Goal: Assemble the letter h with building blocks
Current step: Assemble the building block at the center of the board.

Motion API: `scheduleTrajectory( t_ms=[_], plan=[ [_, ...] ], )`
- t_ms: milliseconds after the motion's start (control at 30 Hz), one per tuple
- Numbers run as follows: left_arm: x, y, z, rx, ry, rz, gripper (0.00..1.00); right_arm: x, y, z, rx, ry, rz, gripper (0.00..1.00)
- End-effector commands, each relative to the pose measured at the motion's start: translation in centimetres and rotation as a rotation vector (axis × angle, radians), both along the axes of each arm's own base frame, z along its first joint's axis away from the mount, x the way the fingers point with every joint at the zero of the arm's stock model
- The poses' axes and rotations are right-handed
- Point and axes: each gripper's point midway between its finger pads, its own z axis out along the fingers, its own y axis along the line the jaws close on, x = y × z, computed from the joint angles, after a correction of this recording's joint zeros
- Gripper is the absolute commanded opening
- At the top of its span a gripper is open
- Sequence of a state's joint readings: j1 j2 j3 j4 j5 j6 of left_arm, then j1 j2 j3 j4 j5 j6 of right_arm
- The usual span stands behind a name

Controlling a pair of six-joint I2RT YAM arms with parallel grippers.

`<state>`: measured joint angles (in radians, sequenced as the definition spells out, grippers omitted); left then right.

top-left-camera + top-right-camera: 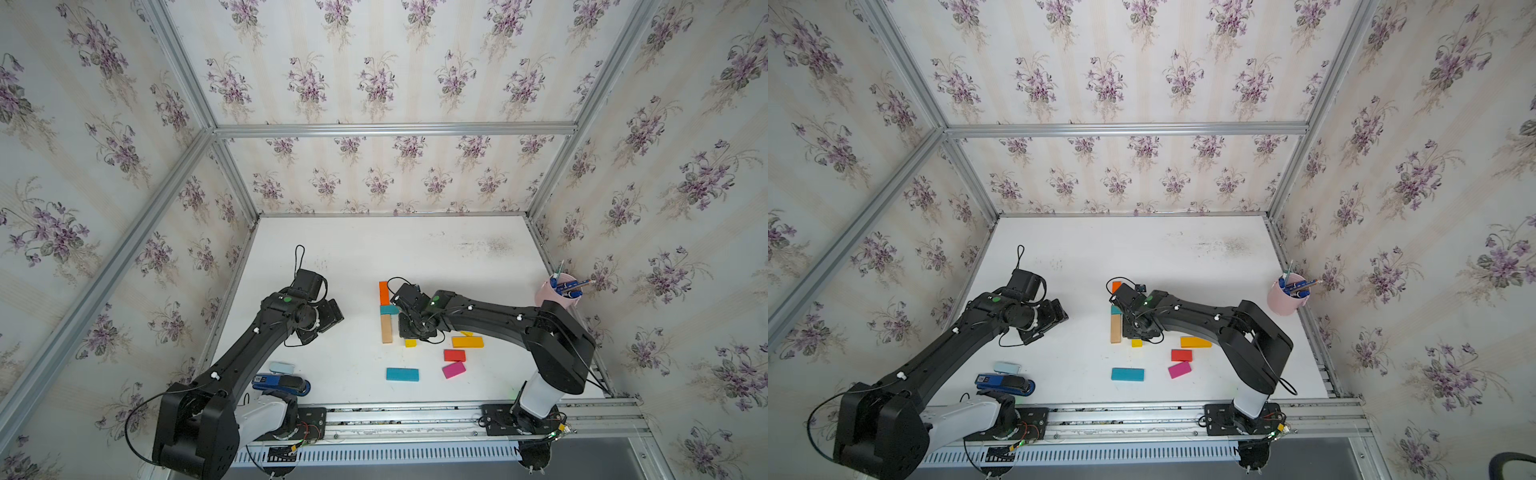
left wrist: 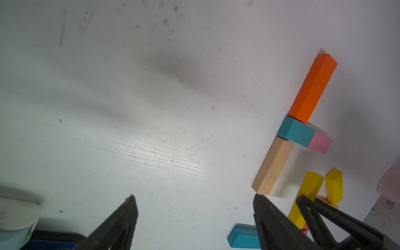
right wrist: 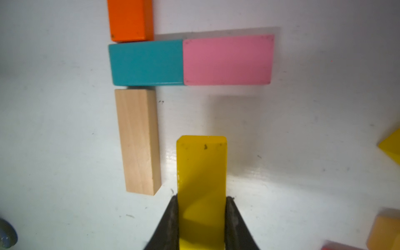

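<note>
The partial letter h lies flat mid-table: an orange block [image 1: 383,292], a short teal block [image 1: 388,309] and a wooden block [image 1: 387,328] form the stem. A pink block [image 3: 228,59] continues the teal one [image 3: 147,62] sideways. My right gripper [image 3: 202,201] is shut on a yellow block [image 3: 201,168], held beside the wooden block [image 3: 138,140] and short of the pink one. In both top views the arm hides the pink block. My left gripper [image 2: 193,198] hangs open over bare table, left of the figure, nothing between its fingers.
Loose blocks lie near the front right: amber [image 1: 467,342], red [image 1: 454,355], magenta [image 1: 453,369] and long teal [image 1: 402,374]. A pale blue pad [image 1: 282,368] and a dark blue stapler [image 1: 282,383] sit front left. A pink cup of pens [image 1: 557,293] stands at the right edge.
</note>
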<state>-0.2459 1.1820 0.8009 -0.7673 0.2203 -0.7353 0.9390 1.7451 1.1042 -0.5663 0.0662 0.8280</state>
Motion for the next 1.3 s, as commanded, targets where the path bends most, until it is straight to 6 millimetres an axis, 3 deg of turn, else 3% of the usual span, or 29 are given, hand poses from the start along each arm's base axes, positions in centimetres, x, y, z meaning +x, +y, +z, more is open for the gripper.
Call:
scheduleTrajectory(
  t_ms=[0,467,1267],
  plan=[
    [0.2,-0.7,0.2,-0.011,-0.01,-0.036,0.86,0.8,-1.3,-1.2,-0.048,0.017,-0.046,0.06],
    [0.1,-1.1,-0.7,-0.002,0.01,-0.046,0.86,1.2,-2.3,-2.8,-0.112,0.047,-0.041,0.09],
    [-0.1,-1.0,-1.1,0.009,0.017,-0.05,0.86,1.4,-3.3,-2.7,-0.152,0.045,-0.043,0.11]
  ],
)
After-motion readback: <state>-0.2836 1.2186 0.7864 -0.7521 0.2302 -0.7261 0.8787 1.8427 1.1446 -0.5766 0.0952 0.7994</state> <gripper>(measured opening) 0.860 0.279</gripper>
